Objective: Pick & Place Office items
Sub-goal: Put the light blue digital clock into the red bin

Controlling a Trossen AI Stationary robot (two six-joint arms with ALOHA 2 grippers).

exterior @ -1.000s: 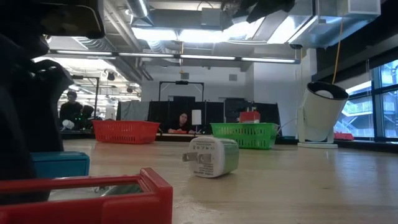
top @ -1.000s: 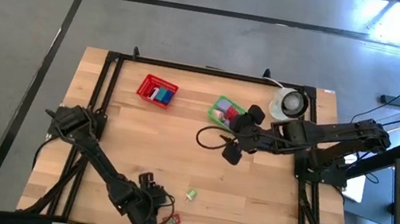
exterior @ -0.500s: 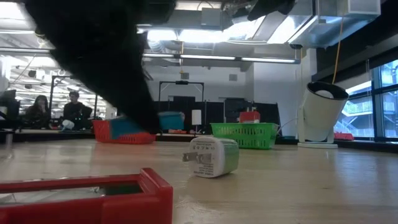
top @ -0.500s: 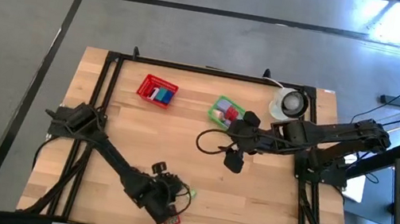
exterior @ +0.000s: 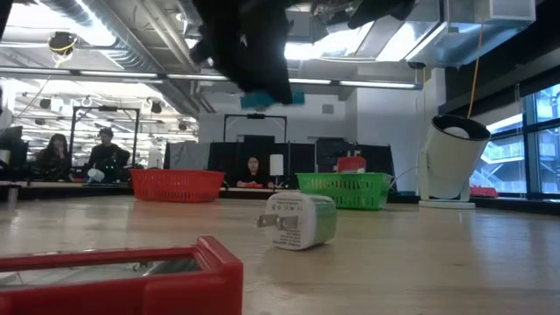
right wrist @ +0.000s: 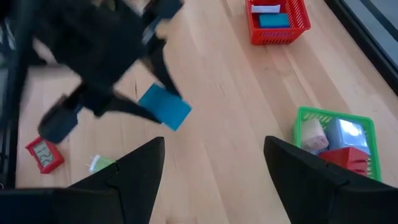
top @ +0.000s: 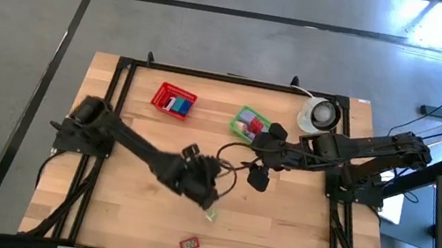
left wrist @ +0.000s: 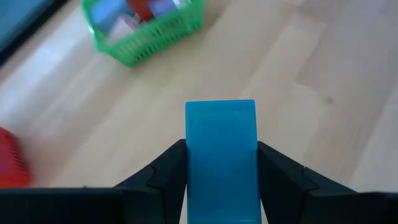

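Note:
My left gripper [top: 207, 189] hangs over the middle of the table, shut on a blue block [left wrist: 221, 149], which also shows in the right wrist view [right wrist: 165, 107] and high up in the low view [exterior: 273, 94]. My right gripper [top: 258, 173] stands open in the air near the green basket [top: 250, 122], with nothing between its fingers. A white and green charger [top: 211, 215] lies on its side on the table. A small red item [top: 189, 245] lies flat near the near edge. The red basket [top: 173, 100] stands on the far side of the table and holds a few pieces. My left gripper pinches the blue block by its two long sides [left wrist: 191, 177] between its two fingers. The fingers slant down and lie along the block, whose free end sticks out past the fingertips [left wrist: 177, 149]. The block is lifted clear of the table.
A white lamp [top: 320, 115] stands at the far right. The green basket [right wrist: 336, 140] holds several pieces. Bare wood lies between the baskets and the near edge. A black cable [top: 229, 154] loops by my right gripper. People sit in the room beyond the table.
My left gripper has risen from the table near its near edge and swung toward the far side and the table's middle. The blue block, which lay on the table a second ago, has gone up with it and hangs clear.

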